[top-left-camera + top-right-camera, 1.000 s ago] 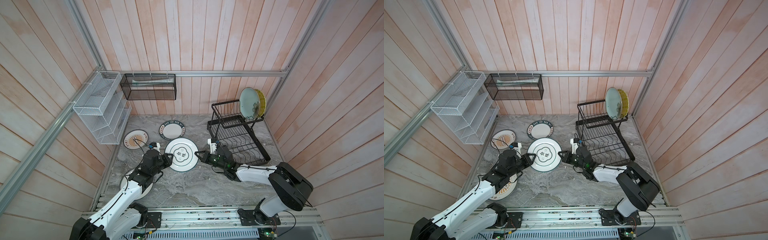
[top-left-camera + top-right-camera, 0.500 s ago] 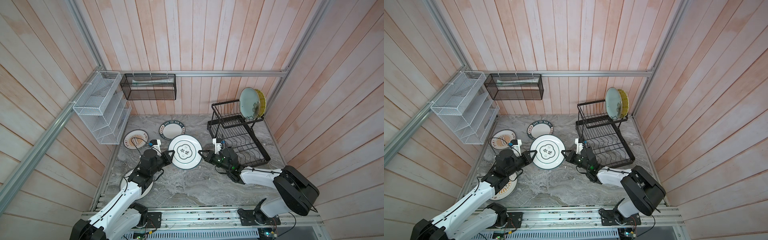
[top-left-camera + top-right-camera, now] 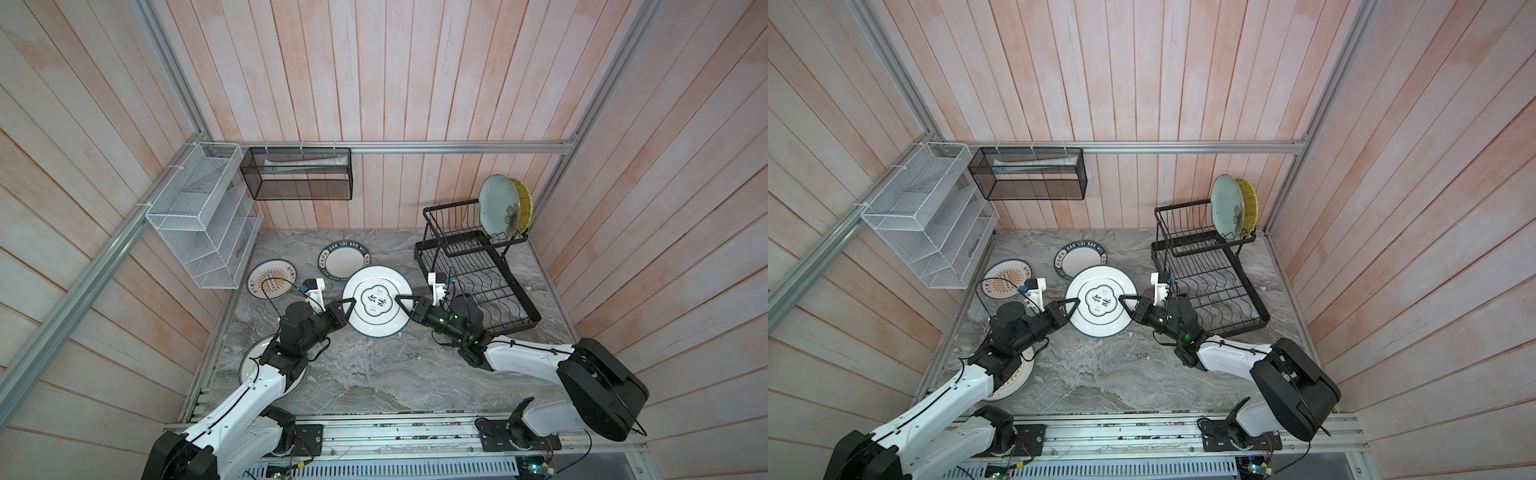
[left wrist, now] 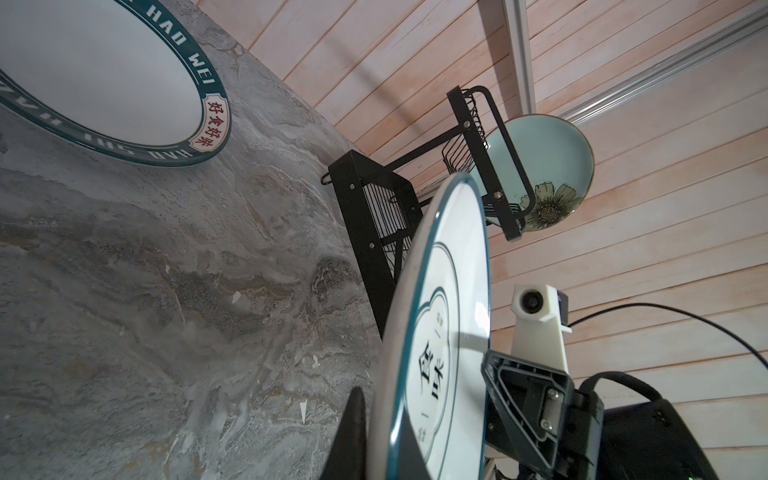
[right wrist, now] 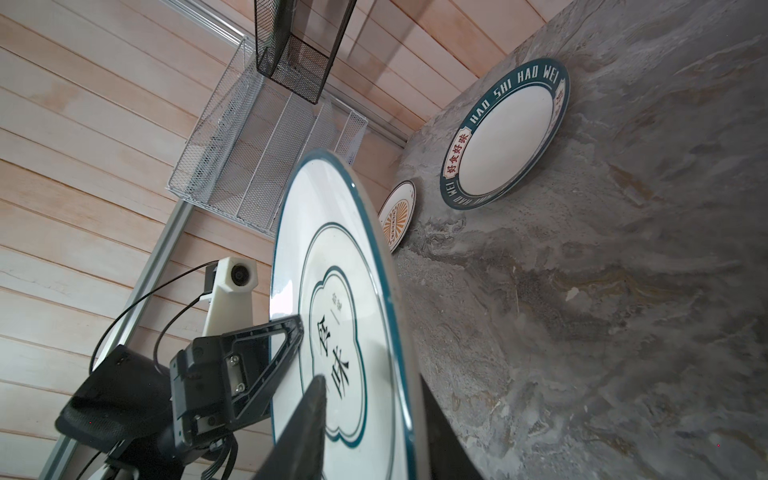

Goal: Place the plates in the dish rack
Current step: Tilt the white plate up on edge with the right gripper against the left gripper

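Observation:
A white plate with a dark ring (image 3: 377, 301) (image 3: 1100, 301) is held tilted above the table between both grippers. My left gripper (image 3: 348, 305) (image 4: 382, 415) is shut on its left rim. My right gripper (image 3: 401, 301) (image 5: 370, 386) straddles the right rim, its jaws parted wider than the plate. The dish rack (image 3: 478, 266) stands at the back right. A teal flower plate (image 3: 496, 205) and a yellow plate (image 3: 524, 203) stand upright in its upper basket. On the table lie a lettered-rim plate (image 3: 344, 259) and a sunburst plate (image 3: 272, 279). Another sunburst plate (image 3: 249, 365) lies partly under my left arm.
A white mesh shelf (image 3: 199, 220) hangs on the left wall. A black mesh box (image 3: 297, 174) hangs on the back wall. Wooden walls close in the marble table (image 3: 374, 374) on three sides. The rack's lower wavy tray (image 3: 494, 291) lies just behind my right wrist.
The ringed plate has risen off the table and shifted slightly back. My left gripper has closed on its left rim, and my right gripper's jaws have spread apart.

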